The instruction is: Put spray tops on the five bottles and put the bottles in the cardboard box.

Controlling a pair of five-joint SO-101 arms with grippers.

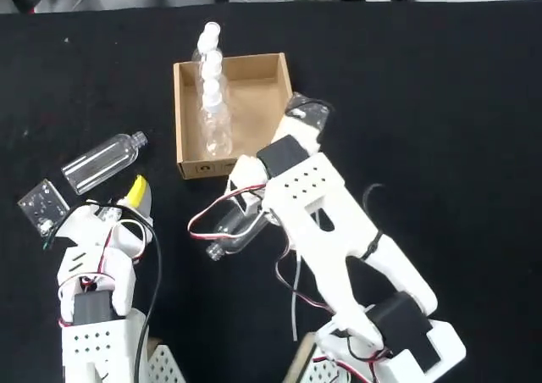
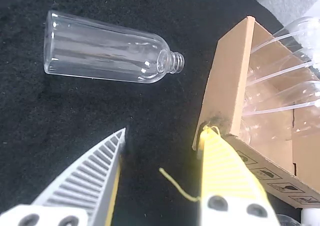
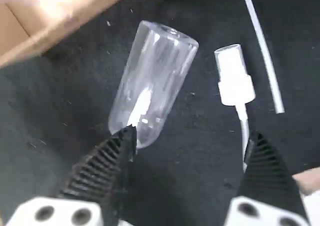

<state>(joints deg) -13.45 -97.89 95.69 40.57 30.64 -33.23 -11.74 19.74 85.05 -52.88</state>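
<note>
Black tabletop [image 1: 440, 103] bears an uncapped bottle [image 2: 110, 56] near the cardboard box [image 2: 227, 86].

Reference: cardboard box [image 1: 258, 112] on black table [image 1: 440, 103], open side up.
Along box's left wall: row of clear bottles [image 1: 217, 124] with white spray tops [image 1: 212, 61], farthest top past the rear wall.
Left of box, apart from it: uncapped bottle [image 1: 103, 161] on its side, neck toward box.
Front-left of box: left gripper [image 1: 131, 195], one finger yellow.
Just before box's front wall: second clear bottle [image 1: 230, 230] lying partly under white right arm [image 1: 322, 213].
</note>
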